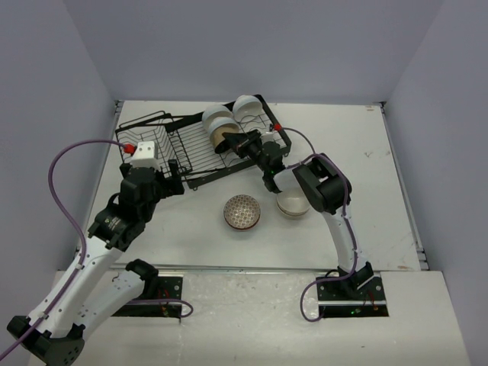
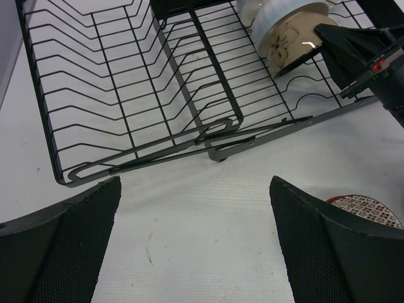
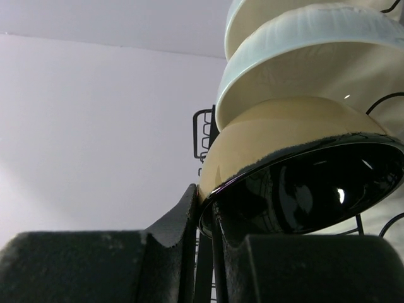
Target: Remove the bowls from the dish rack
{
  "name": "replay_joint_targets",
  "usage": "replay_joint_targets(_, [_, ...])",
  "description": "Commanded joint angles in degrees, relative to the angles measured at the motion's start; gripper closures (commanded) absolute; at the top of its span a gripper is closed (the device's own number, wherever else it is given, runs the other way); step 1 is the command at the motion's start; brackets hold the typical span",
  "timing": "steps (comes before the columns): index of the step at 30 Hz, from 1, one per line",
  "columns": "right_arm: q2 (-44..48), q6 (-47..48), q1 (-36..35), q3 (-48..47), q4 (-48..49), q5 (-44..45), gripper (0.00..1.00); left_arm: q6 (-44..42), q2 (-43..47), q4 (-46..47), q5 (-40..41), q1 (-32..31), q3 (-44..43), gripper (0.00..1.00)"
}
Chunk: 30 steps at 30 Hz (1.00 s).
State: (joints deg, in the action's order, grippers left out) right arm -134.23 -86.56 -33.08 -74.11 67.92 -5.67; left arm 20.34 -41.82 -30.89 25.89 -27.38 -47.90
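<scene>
Tan bowl (image 3: 284, 142) is pinched at its rim in the rack (image 2: 126, 95) by the right gripper (image 3: 205, 211); the left gripper (image 2: 194, 189) is held wide.

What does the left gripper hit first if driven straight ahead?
Likely the near bottom rail of the dish rack; only bare table lies between it and the open left gripper. Depth is unclear: tilted down enough, it meets the table first.

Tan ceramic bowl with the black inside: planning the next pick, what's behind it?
Two round white ceramic bowls stand on edge behind the tan bowl; their lower parts and anything farther back are covered.
</scene>
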Motion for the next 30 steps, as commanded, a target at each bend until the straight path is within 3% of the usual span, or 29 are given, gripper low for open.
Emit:
replay_joint_targets(1, [2.2, 1.7, 0.2, 0.2, 13.7, -1.4, 1.0, -1.4, 0.2, 2.2, -0.4, 0.6, 0.4, 0.0])
replay_joint_targets(16, [12.9, 7.3, 0.6, 6.4, 15.6, -4.2, 1.0, -1.4, -0.4, 2.4, -1.0, 0.7, 0.4, 0.0])
replay_joint_targets(30, [23.8, 11.2, 1.5, 7.3, 12.7, -12.2, 1.0, -1.5, -0.5, 2.4, -1.1, 0.7, 0.5, 0.0])
